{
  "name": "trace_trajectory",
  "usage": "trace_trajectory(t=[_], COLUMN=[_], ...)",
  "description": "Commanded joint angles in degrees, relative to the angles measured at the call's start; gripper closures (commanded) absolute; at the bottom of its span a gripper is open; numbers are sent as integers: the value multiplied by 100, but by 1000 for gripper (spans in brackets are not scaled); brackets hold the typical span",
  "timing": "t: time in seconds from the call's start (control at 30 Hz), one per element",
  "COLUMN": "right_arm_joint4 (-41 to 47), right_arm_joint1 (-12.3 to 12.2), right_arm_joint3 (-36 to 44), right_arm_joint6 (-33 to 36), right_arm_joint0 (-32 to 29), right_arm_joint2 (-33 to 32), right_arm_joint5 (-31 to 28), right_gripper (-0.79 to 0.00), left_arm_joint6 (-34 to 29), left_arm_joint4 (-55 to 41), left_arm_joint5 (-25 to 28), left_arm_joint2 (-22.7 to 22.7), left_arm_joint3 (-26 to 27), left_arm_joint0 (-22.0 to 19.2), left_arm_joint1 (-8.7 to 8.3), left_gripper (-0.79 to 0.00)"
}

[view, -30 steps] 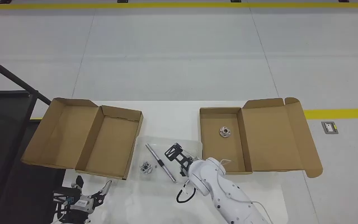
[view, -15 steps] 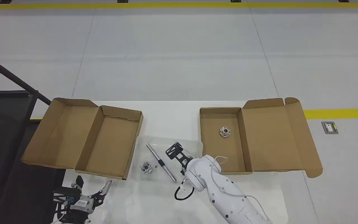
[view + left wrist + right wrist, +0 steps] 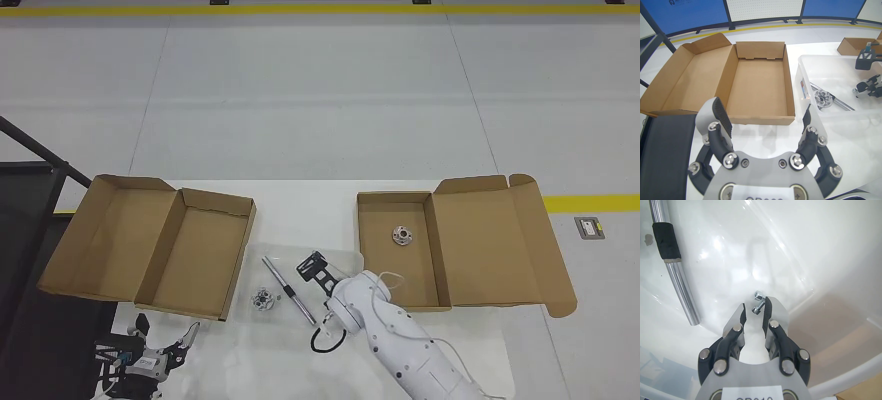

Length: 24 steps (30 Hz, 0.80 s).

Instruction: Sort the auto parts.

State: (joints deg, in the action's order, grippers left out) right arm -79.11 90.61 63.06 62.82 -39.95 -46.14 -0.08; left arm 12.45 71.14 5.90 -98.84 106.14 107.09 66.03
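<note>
The right arm (image 3: 385,320) slid further over the clear plastic bin (image 3: 262,248). Its wrist view shows two small silver bolts (image 3: 758,303) between the down-pointing right gripper's (image 3: 754,306) narrowly open fingers (image 3: 767,310).

Nearly everything crowds into the clear bin (image 3: 829,68). The right arm (image 3: 400,345) comes in over its near rim on the side toward the right box (image 3: 405,275). The right gripper (image 3: 755,301) hovers over that corner, fingers parted above two small bolts (image 3: 760,304), with the bin's wall rising close by. A steel rod (image 3: 288,290) lies slantwise across the bin's floor, a toothed hub (image 3: 262,299) just beside it toward the left box (image 3: 195,260). The bin's far strip is bare. The left box stands just beside the bin, open from above.
</note>
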Motion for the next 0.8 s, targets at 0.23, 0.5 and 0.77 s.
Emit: trace_trajectory(t=[0.23,0.5,0.77], right_arm_joint4=[13,401,1676], right_arm_joint1=[3,-214,-486], right_arm_joint3=[153,1409,2496], right_arm_joint6=[-62,-253,-1044], right_arm_joint0=[-17,-552,-1285], right_arm_joint2=[-179,-939,-2207], right_arm_joint5=[-61,-757,-2074], right_gripper=[0,0,0], left_arm_joint6=[0,0,0], left_arm_joint4=[0,0,0], left_arm_joint5=[0,0,0], left_arm_joint2=[0,0,0], left_arm_joint3=[0,0,0], left_arm_joint0=[0,0,0], left_arm_joint1=[0,0,0], left_gripper=[-785,-785,-785])
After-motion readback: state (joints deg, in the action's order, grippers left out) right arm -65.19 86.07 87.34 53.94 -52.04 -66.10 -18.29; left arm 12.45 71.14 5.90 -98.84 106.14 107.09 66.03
